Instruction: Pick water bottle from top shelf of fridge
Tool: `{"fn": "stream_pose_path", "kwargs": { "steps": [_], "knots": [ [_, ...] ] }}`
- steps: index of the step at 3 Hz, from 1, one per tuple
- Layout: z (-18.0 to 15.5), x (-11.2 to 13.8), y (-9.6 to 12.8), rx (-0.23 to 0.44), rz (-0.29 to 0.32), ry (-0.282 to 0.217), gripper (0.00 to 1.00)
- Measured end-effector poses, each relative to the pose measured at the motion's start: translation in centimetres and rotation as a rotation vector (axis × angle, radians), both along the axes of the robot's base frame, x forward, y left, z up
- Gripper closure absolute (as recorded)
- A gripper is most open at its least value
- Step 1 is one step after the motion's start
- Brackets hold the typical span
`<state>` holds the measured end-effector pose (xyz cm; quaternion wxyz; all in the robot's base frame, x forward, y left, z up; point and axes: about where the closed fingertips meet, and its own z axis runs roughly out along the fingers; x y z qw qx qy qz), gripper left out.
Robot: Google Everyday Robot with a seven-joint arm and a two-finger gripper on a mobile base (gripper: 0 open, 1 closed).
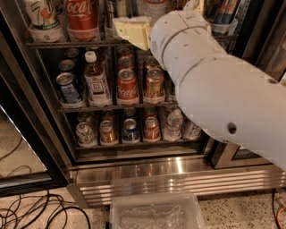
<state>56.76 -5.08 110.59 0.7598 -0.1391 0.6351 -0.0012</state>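
While the bulky white arm (223,98) blocks the black-framed fridge's (178,176) right half, its cream gripper (130,32) sits at the dark wire top shelf (49,44) edge, near the clear water bottle (154,6); it holds nothing.

The gripper (132,32) is at the fridge's (178,177) top shelf (58,44), by the water bottle (154,7).

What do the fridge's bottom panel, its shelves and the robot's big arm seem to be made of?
The base panel looks like shiny steel: bright reflections run along its slats. The shelves seem to be dark metal wire, perhaps coated. The arm has a smooth matte white shell, likely plastic, with seams and a small hole. Its claw, up at the top shelf, shows a duller cream part, possibly rubbery.
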Motion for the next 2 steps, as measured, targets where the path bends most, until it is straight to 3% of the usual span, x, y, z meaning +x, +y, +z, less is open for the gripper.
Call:
{"fn": "stream_pose_path", "kwargs": {
  "steps": [1,2],
  "knots": [
    [0.0,0.35,2.92,0.08,0.05,0.032,0.0],
    [0.0,0.35,2.92,0.08,0.05,0.032,0.0]
  ]
}}
